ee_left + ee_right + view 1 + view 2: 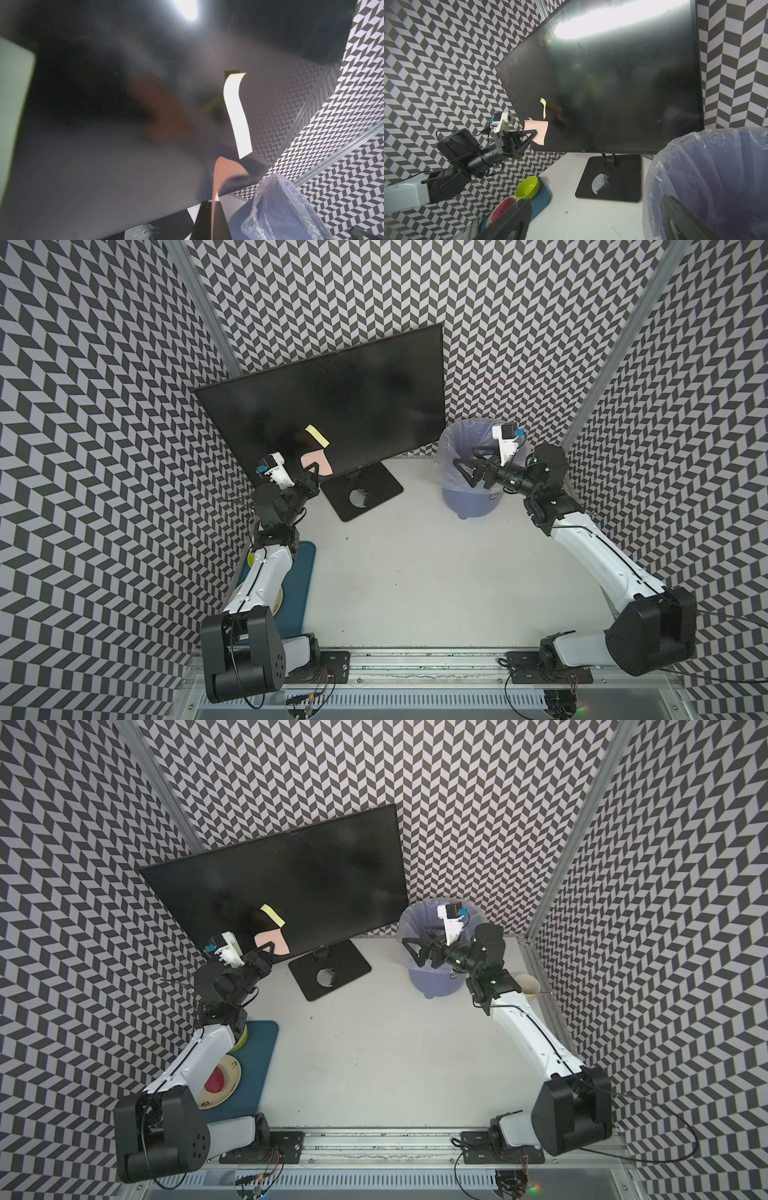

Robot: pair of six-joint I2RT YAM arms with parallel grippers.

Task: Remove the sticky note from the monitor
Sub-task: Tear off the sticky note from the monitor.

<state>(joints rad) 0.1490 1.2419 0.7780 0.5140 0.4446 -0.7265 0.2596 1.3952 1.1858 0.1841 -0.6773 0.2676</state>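
Left gripper clamps pink paper sticky note at flat black monitor (right gripper released); a yank could tear it.

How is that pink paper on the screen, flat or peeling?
Peeling off: the pink sticky note bows away from the monitor, its free edge pinched between the left fingers. Whether its top is stuck: cannot tell.
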